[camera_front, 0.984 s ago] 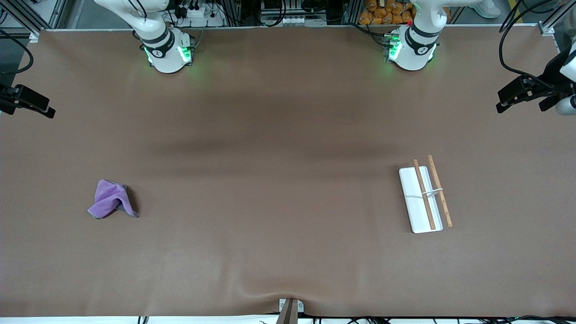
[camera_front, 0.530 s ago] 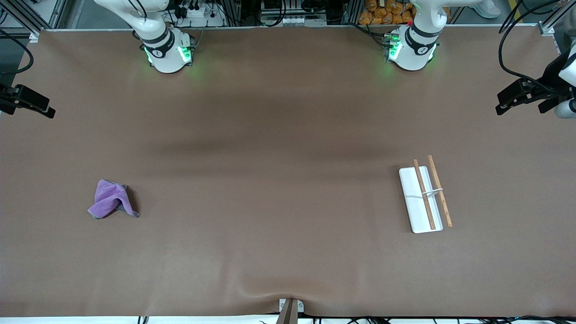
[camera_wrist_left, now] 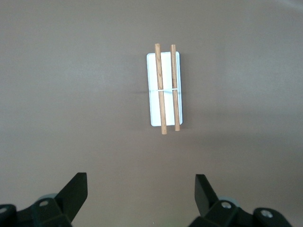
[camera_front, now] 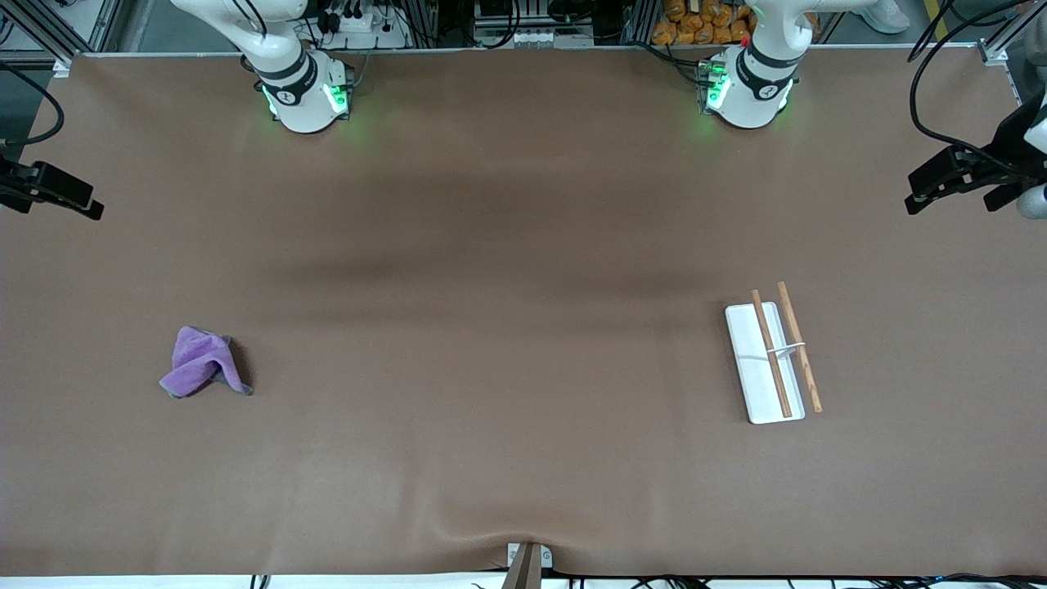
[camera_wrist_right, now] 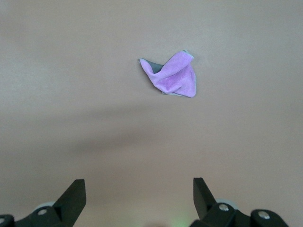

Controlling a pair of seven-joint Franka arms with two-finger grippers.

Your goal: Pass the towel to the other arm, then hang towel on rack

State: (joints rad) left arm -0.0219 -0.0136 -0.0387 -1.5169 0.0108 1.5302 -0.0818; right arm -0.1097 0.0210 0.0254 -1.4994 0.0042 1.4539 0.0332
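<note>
The towel (camera_front: 203,372) lies crumpled on the brown table toward the right arm's end, purple face up with a dark grey edge showing; it also shows in the right wrist view (camera_wrist_right: 173,75). The rack (camera_front: 769,360), a white tray with two wooden rods, sits toward the left arm's end and shows in the left wrist view (camera_wrist_left: 164,90). My left gripper (camera_front: 920,192) (camera_wrist_left: 140,182) hangs open and holds nothing, high over the table's edge at its own end. My right gripper (camera_front: 86,200) (camera_wrist_right: 139,187) hangs open and holds nothing over its end of the table.
Both white arm bases (camera_front: 304,94) (camera_front: 748,90) stand along the table's edge farthest from the front camera. A small bracket (camera_front: 527,560) sticks up at the edge nearest that camera. Bare brown mat (camera_front: 491,343) stretches between towel and rack.
Both grippers have drifted slightly at the table's ends. The towel and the rack lie where they were.
</note>
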